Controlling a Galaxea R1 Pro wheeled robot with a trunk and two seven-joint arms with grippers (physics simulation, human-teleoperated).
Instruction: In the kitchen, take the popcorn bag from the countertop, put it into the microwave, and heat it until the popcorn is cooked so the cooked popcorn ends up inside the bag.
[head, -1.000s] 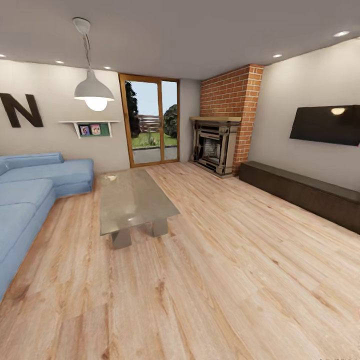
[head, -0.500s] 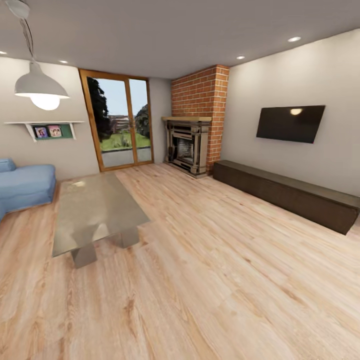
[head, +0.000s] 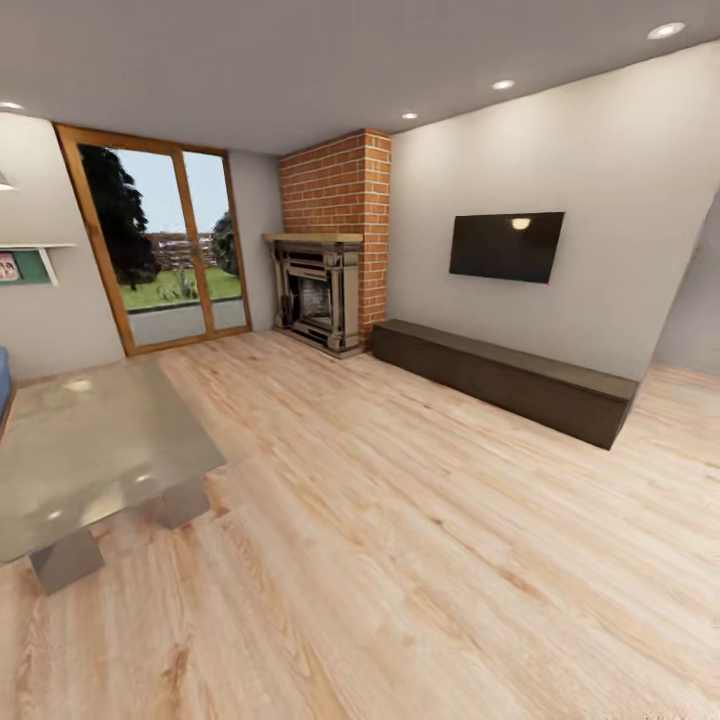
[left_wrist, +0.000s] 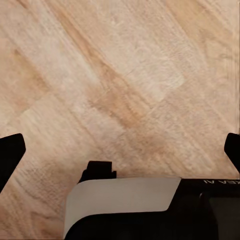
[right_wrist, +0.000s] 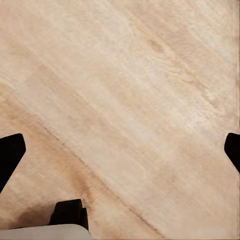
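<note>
Across the head view spreads a living room with a light wood floor (head: 400, 520). At about ten o'clock a grey glass-topped coffee table (head: 90, 450) stands on two block legs. Beyond it, near eleven o'clock, a wood-framed glass door (head: 160, 245) looks onto grass and trees. At twelve o'clock a brick chimney (head: 340, 190) rises over a dark stone fireplace (head: 318, 290). From there toward two o'clock a long dark low cabinet (head: 510, 380) runs along the pale wall, with a black wall-mounted television (head: 505, 246) above it. A small shelf with pictures (head: 25, 262) hangs at nine o'clock.

Both wrist views look down on the wood floor. The left gripper (left_wrist: 120, 150) has its dark fingertips at opposite edges of its picture, spread wide with nothing between them. The right gripper (right_wrist: 120, 150) is likewise wide apart and holds nothing.

The popcorn bag, countertop and microwave cannot be placed from these views.
</note>
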